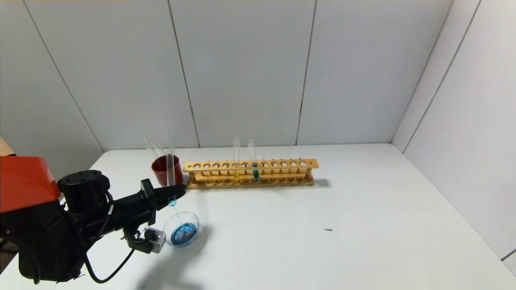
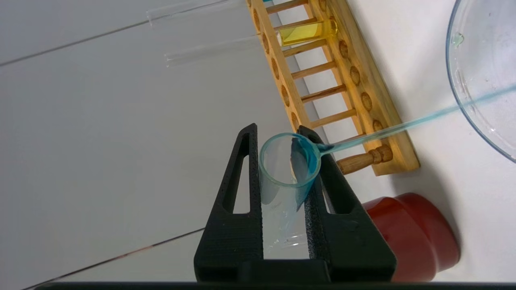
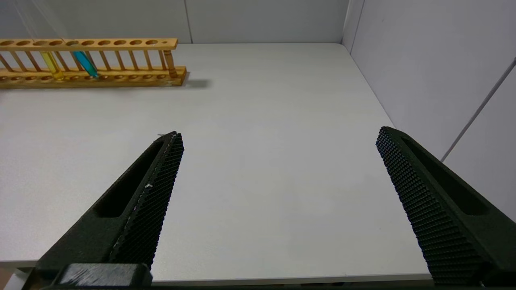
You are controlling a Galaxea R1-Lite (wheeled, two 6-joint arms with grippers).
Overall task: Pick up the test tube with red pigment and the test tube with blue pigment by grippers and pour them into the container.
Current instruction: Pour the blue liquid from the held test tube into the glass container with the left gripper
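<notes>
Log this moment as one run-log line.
left gripper: shut on blue test tube | action: pouring blue stream into glass dish | right gripper: open, idle over table

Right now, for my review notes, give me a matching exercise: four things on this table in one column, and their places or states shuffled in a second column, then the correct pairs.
Things:
1. left gripper
2. glass dish
3. yellow tube
4. right gripper

States:
A. standing in the wooden rack
B. open, holding nothing
C. shut on the blue tube, tipped and pouring
D. taking in a thin blue stream

Pairs: 1-C, 2-D, 3-A, 4-B
</notes>
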